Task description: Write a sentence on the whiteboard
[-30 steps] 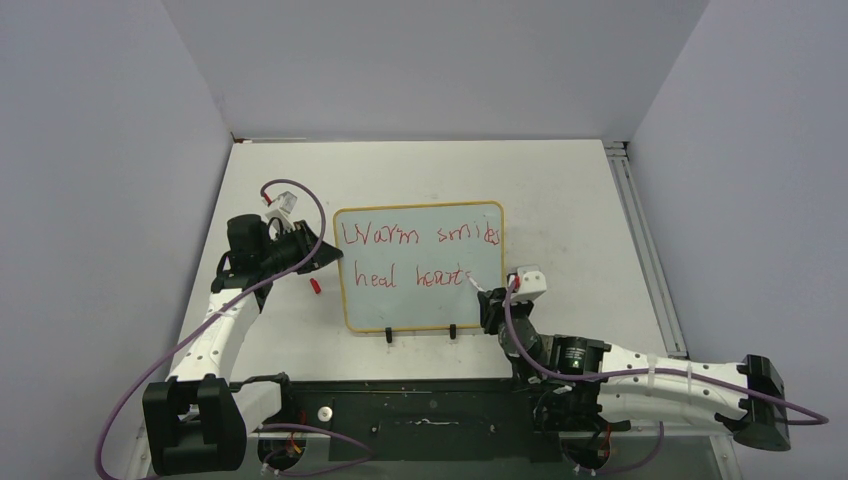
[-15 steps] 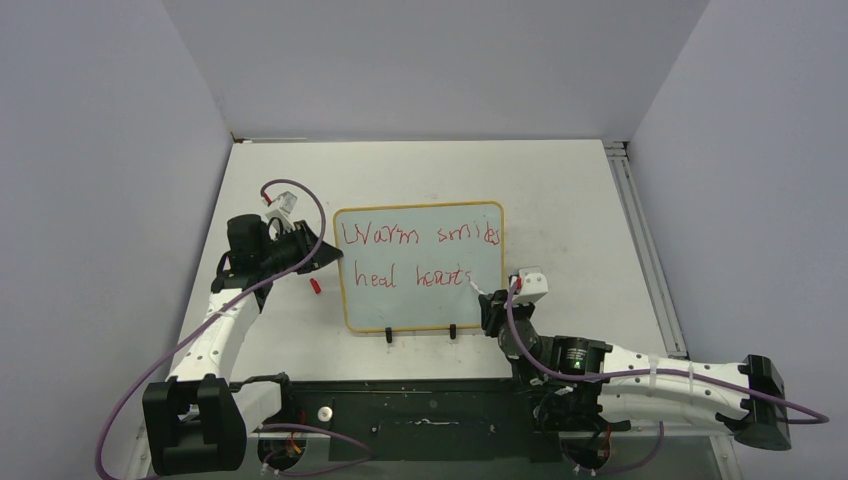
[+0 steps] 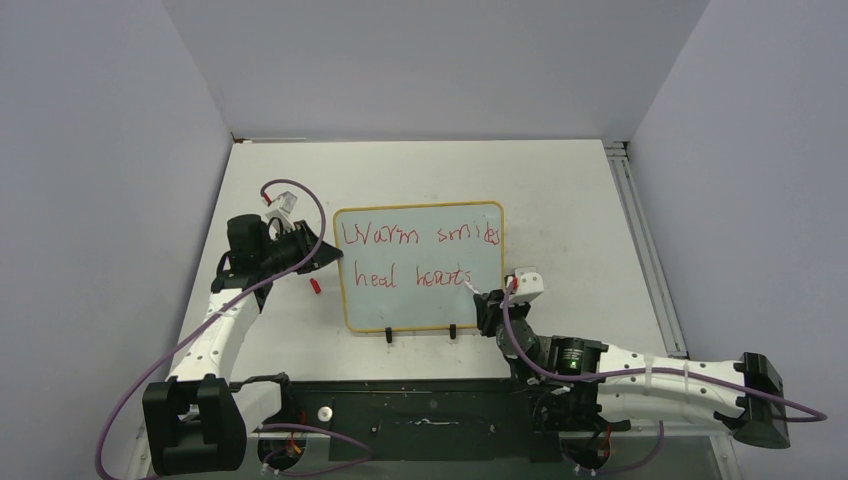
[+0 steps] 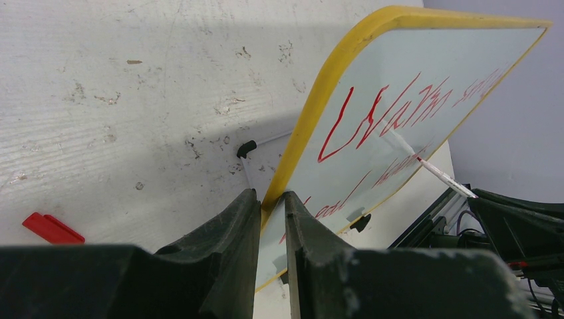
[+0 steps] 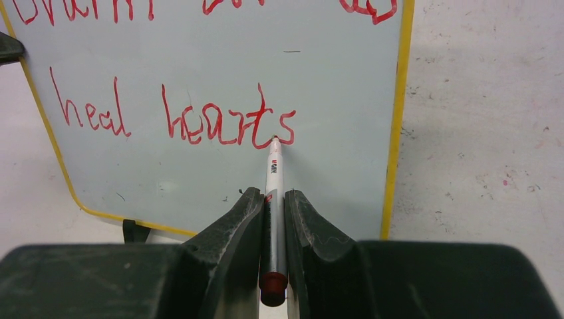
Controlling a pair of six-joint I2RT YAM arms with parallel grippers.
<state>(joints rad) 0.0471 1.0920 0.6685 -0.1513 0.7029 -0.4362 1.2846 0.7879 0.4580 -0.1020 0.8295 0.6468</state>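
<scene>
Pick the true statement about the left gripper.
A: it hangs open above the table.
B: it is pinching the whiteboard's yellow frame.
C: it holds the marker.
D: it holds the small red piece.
B: in the left wrist view the left gripper has its fingers closed on the yellow frame of the whiteboard, while the marker sits in the right gripper and the small red piece lies on the table.
</scene>
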